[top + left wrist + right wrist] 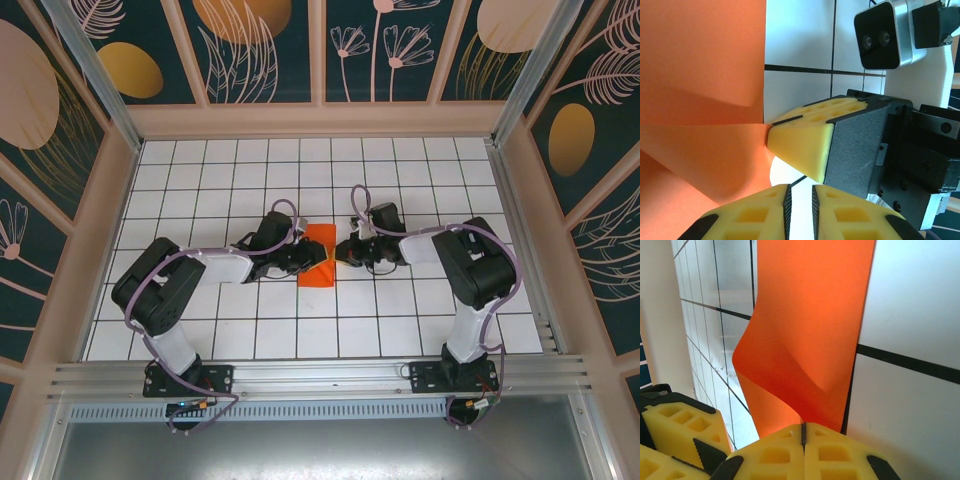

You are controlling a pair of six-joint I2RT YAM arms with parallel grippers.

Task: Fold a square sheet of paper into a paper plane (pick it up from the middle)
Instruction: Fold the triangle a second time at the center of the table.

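Observation:
The square sheet of paper (pixel 318 255) is bright orange-red and lies mid-table by both grippers; from above it looks like a tall narrow strip, not a paper plane. My right gripper (pixel 803 427) is shut on its right edge, and the sheet (pixel 810 330) buckles up in a curl just ahead of the jaws. In the left wrist view the right gripper's yellow finger (pixel 800 145) pinches the paper (pixel 700 75) at a crease. My left gripper (pixel 800 192) reaches over the sheet to near the middle of its right edge; its jaws stand a narrow gap apart with only white table showing between them.
White tiles with black grid lines cover the table (pixel 420 320). Patterned walls close in the back and both sides (pixel 320 110). The right wrist camera housing (pixel 882 35) sits close by the right gripper. The two grippers (pixel 340 252) nearly touch at the paper's right edge.

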